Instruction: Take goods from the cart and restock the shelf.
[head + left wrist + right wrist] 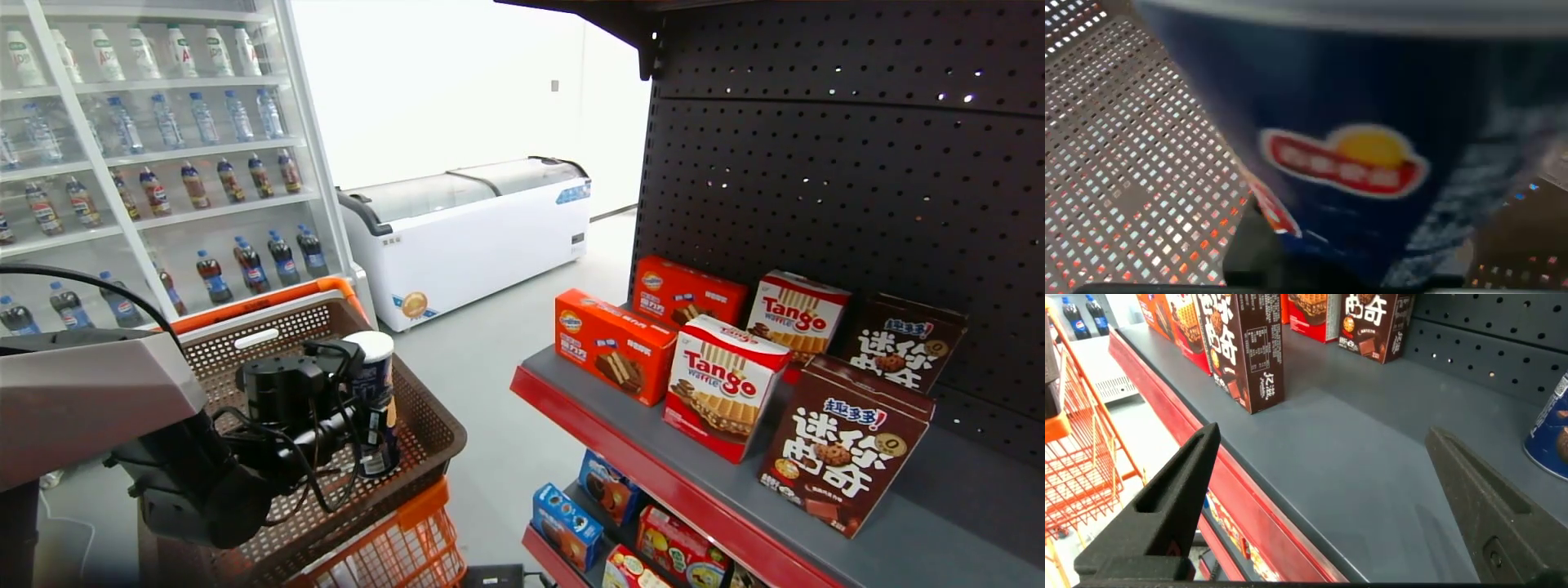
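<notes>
A dark blue canister [376, 384] with a white lid stands upright in the cart's brown basket [429, 425], and my left gripper [359, 420] is shut on its side. Up close, the canister [1372, 163] shows a red and yellow logo, with the basket's mesh [1135, 171] behind it. My right gripper [1327, 514] hangs open over a bare stretch of the grey shelf [1355, 449], nothing between its fingers. On the shelf [604, 408] stand orange boxes [614, 345], white wafer boxes [722, 385] and brown cookie boxes [845, 441].
The orange cart frame [408, 539] sits left of the shelf's red front edge [637, 457]. A blue package [1552, 429] stands on the shelf near my right gripper. More goods [604, 498] fill the lower shelf. A drinks fridge [163, 163] and a chest freezer [473, 220] stand behind.
</notes>
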